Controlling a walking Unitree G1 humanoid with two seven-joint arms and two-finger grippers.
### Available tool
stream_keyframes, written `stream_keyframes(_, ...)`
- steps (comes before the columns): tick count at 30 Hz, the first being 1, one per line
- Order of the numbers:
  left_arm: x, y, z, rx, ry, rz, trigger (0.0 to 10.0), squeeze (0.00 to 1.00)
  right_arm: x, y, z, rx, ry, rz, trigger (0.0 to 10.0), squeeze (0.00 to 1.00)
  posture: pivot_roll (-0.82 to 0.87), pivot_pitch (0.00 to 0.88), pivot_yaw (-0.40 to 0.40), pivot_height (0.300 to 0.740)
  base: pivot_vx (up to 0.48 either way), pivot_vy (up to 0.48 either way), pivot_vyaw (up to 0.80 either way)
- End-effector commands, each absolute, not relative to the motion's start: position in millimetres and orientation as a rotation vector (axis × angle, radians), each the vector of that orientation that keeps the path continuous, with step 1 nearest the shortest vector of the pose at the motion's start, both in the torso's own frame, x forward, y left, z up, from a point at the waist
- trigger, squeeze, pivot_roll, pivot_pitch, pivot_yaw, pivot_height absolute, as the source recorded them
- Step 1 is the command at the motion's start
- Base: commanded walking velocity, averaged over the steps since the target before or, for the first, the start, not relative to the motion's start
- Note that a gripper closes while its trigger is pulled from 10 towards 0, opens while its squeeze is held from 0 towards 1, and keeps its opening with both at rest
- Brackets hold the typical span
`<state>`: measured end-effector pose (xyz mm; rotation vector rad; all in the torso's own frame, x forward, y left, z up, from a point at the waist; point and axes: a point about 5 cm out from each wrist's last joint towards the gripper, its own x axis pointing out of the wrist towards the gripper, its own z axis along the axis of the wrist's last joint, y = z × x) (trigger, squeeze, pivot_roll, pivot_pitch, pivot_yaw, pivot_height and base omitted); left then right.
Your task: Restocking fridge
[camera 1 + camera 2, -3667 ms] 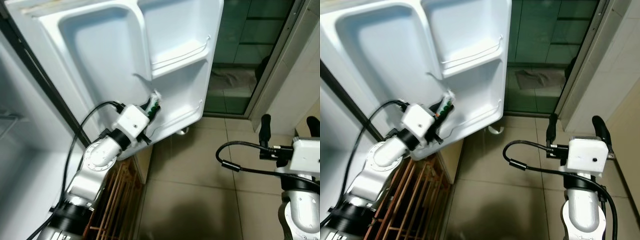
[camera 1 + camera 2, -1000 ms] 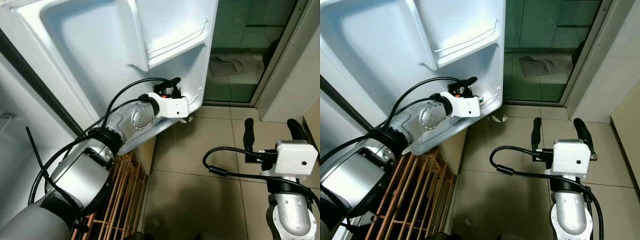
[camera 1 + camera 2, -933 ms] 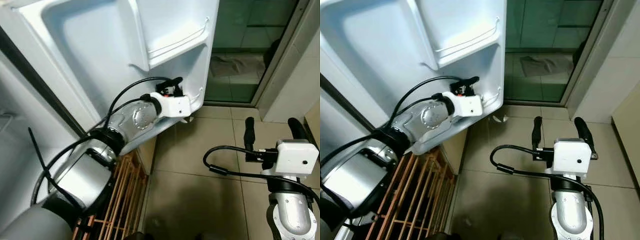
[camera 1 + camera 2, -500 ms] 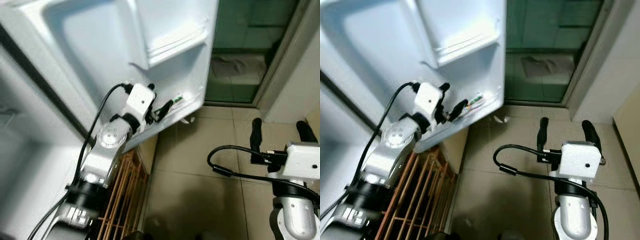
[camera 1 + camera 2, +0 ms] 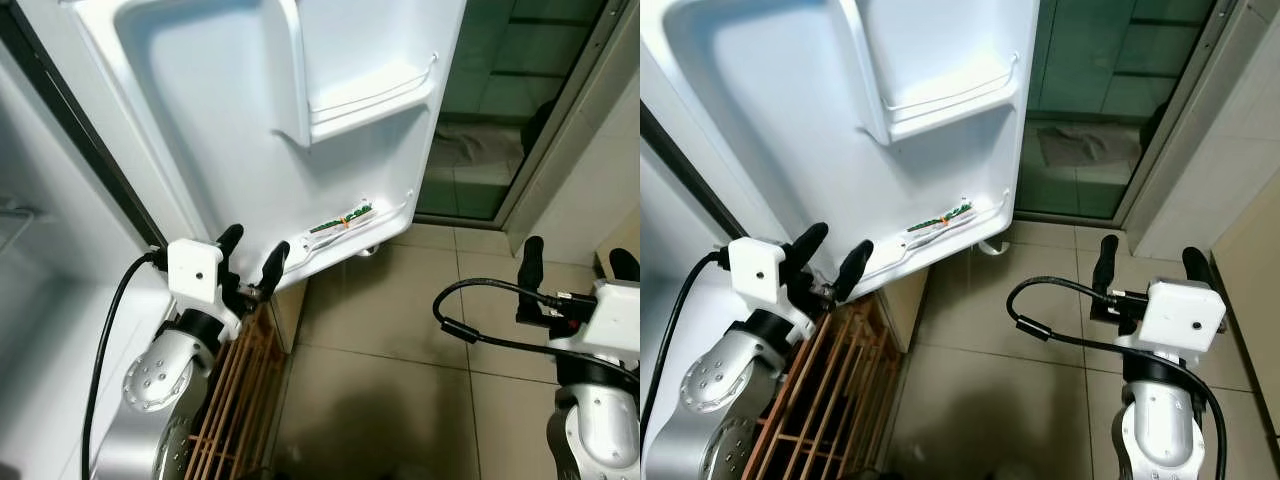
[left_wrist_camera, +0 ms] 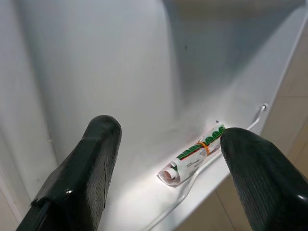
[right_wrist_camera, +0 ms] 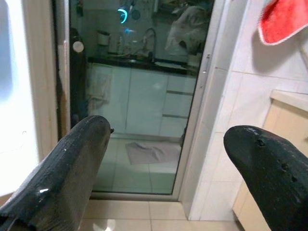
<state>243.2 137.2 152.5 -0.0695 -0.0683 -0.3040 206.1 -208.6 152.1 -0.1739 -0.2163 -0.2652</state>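
Currently the left gripper [image 5: 250,263] sits below and to the left of the door's lower shelf [image 5: 395,212], jaws spread wide and holding nothing. Its fingers [image 6: 91,163] point along the shelf toward the tube [image 5: 341,218], which lies flat on the shelf behind the wire rail [image 6: 192,190], well apart from the gripper. The rail is there to keep stored items from sliding off when the door [image 5: 230,130] swings. Judged from this layout, the tube is stocked and the left arm stands clear of it. Under the door stands a wooden rack [image 5: 235,390]. Farther right, the right gripper [image 5: 1152,262] hangs over the tiled floor [image 5: 400,350], jaws parted and empty, facing a glass door [image 7: 134,96]; it appears idle.
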Motion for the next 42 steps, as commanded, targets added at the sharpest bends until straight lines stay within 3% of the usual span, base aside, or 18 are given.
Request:
stream_keyframes(1,245,150,172,-0.003,-0.168,-0.218,10.0,0.00,209,-210,155,-0.160,-0.227,-0.270,10.0,0.08,-0.14,0.004,0.051,0.740,0.000,0.000,0.00)
stream_keyframes(8,233,142,192,0.176,-0.295,-0.296,10.0,0.00,201,-208,159,-0.195,-0.252,-0.261,10.0,0.07,-0.13,0.014,0.035,0.740,0.000,0.000,0.00)
stream_keyframes(16,212,165,183,0.148,-0.223,-0.273,10.0,0.00,188,-207,167,-0.254,-0.268,-0.238,10.0,0.07,-0.12,0.021,0.027,0.740,0.000,0.000,0.00)
stream_keyframes(27,226,167,164,0.063,-0.160,-0.132,10.0,0.00,204,-212,167,-0.171,-0.262,-0.238,10.0,0.08,-0.14,0.005,0.019,0.740,0.000,0.000,0.00)
stream_keyframes(42,236,163,171,0.078,-0.189,-0.136,10.0,0.00,216,-208,159,-0.169,-0.236,-0.188,10.0,0.08,-0.12,0.009,0.016,0.740,-0.138,0.000,0.00)
